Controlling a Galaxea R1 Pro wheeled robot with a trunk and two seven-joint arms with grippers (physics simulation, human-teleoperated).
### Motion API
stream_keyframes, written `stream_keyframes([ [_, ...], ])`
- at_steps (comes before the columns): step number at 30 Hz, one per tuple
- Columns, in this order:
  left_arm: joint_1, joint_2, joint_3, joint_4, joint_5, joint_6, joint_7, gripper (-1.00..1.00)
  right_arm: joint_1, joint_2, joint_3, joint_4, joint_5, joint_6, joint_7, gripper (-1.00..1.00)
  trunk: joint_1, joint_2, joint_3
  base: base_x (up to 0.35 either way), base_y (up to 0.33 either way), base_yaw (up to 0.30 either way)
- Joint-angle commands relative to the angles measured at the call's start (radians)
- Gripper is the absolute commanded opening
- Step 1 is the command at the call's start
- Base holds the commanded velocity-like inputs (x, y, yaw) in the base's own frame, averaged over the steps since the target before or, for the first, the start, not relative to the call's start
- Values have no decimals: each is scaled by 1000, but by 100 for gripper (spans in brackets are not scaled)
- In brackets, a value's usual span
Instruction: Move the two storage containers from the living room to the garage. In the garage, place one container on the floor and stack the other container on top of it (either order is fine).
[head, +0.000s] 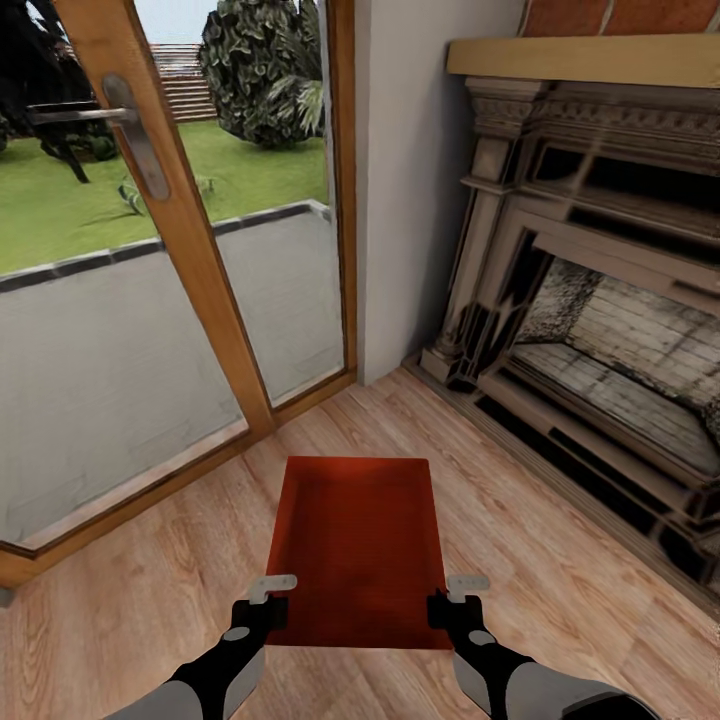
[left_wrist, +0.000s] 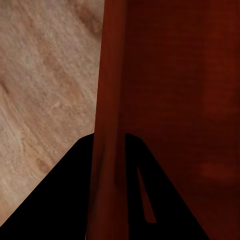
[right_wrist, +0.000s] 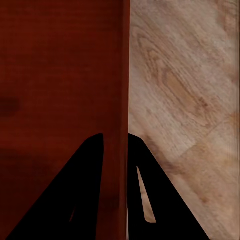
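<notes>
A home living room, rendered in simulation — light wood plank flooring (head: 560, 560) underfoot, an ornate carved fireplace (head: 600, 300) with a pale mantel shelf (head: 590, 58) and red brick (head: 620, 15) above it. Beside it a plain pale wall (head: 420, 180) and wood-framed glass doors (head: 190, 230) with a metal lever handle (head: 120, 120) — beyond the glass, a paved terrace (head: 130, 320), green lawn (head: 200, 180) and leafy shrubs (head: 265, 70)
</notes>
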Motion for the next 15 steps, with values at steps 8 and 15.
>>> stream_keyframes([
  [8,-1,-2,32,2,17,-2,12,-100,-1,0,-6,0,-30,-9,-4,-100,0,0,3,0,0,-32],
  [15,-1,-2,32,2,17,-2,12,-100,-1,0,-6,0,-30,-10,-4,-100,0,0,13,0,0,-1],
])
